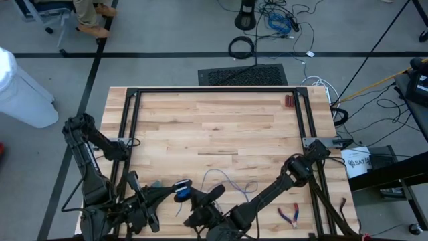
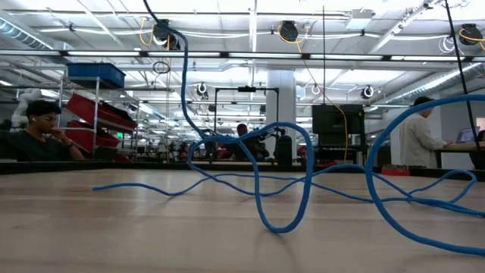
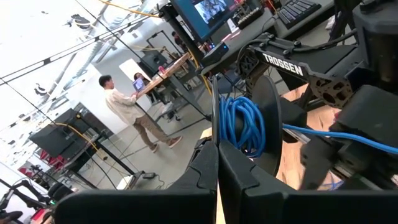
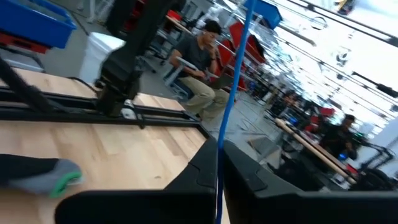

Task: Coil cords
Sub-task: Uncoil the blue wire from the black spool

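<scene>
From the high view I see a wooden desk (image 1: 221, 127) with the blue cord (image 1: 224, 182) loose near its front edge and pliers (image 1: 289, 215) toward the front right corner. At desk level, people sit in the room behind. Left tool (image 3: 217, 168) is closed on the rim of the blue cord's spool; right tool (image 4: 217, 165) is clamped on the cord.

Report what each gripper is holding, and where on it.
The left gripper is shut on the thin black rim of the spool that holds the blue cord. The right gripper is shut on a loose run of the same cord, which rises from between its fingers.
</scene>
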